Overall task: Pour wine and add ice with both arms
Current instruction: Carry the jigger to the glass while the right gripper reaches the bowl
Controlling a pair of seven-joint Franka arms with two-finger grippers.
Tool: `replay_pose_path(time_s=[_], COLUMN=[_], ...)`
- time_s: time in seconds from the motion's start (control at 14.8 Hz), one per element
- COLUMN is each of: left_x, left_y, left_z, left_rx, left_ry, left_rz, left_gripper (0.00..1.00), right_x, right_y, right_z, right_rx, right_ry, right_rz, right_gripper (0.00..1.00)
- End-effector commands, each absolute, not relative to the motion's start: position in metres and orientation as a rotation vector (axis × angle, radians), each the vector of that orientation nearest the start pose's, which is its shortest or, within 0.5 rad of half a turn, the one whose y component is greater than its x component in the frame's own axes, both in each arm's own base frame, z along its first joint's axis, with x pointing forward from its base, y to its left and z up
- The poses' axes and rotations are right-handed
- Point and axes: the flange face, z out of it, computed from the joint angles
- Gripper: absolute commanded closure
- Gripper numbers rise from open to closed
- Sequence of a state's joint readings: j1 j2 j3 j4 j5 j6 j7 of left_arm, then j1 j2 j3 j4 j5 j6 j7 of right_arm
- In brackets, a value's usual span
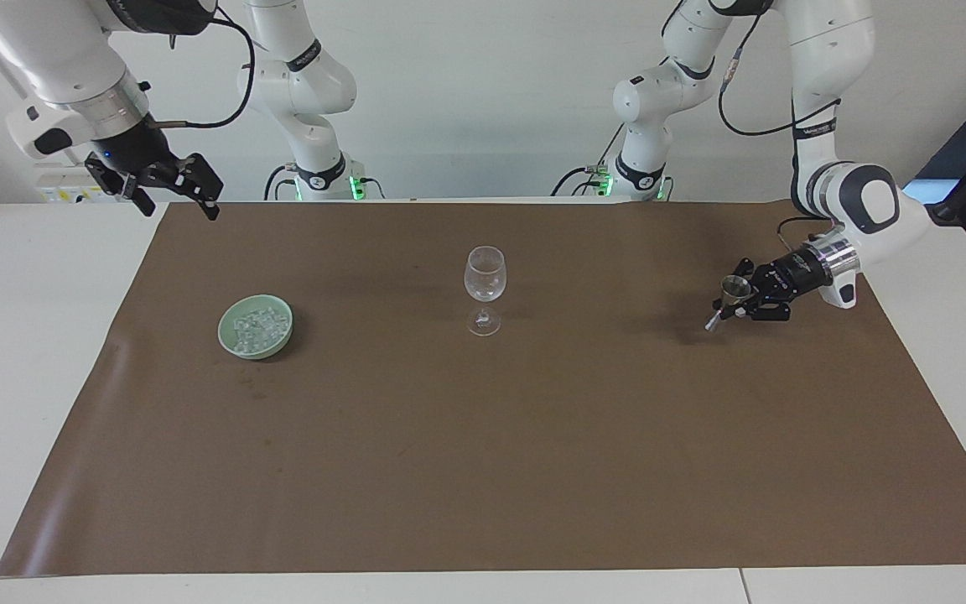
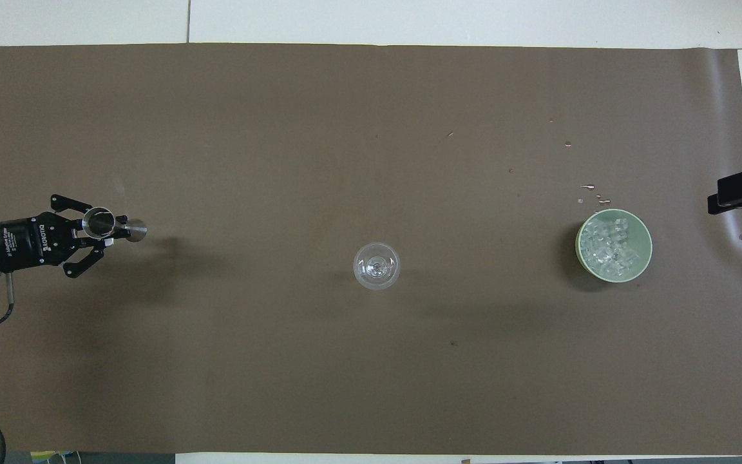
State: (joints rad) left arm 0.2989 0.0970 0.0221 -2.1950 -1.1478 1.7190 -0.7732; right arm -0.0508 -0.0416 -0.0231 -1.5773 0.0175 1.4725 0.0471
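Observation:
My left gripper (image 1: 737,304) is shut on a small metal jigger (image 1: 730,293) and holds it tilted well above the brown mat, toward the left arm's end of the table; both show in the overhead view, gripper (image 2: 104,232) and jigger (image 2: 101,221). An empty clear wine glass (image 1: 484,277) stands upright at the mat's middle (image 2: 376,265). A green bowl (image 1: 224,334) toward the right arm's end holds the ice (image 1: 257,323), several small clear cubes (image 2: 609,243). My right gripper (image 1: 175,200) is open and empty, raised over the middle of the mat's edge at the right arm's end.
The brown mat (image 1: 483,453) covers most of the white table. A few water drops (image 2: 590,188) lie on the mat just farther from the robots than the bowl (image 2: 578,248). A black part of the right gripper (image 2: 741,190) shows in the overhead view.

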Motion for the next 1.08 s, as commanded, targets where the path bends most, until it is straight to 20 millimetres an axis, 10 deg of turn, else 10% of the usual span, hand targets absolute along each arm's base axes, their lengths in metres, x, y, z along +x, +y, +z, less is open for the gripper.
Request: replay_pose_path(time_s=[0.0,0.47,1.02], left_x=[0.492,0.474,0.454], left_y=[0.036,-0.093,-0.235], left_z=[0.399,0.463,0.476], left_rx=[1.529,1.740,1.776], left_ry=[1.467,1.438,1.669], left_rz=[-0.930,-1.010,-0.888], left_gripper=[1.00,1.00,1.00], right_x=[0.527,0.520,0.491], right_y=[-0.037,-0.036,-0.028], right_z=[0.636,0.629,0.525], right_rx=[-3.109,-3.101,-3.033], right_ry=[0.155,0.075,-0.485], right_rz=[0.109,0.179,-0.047], right_gripper=[0.00,0.00,0.00])
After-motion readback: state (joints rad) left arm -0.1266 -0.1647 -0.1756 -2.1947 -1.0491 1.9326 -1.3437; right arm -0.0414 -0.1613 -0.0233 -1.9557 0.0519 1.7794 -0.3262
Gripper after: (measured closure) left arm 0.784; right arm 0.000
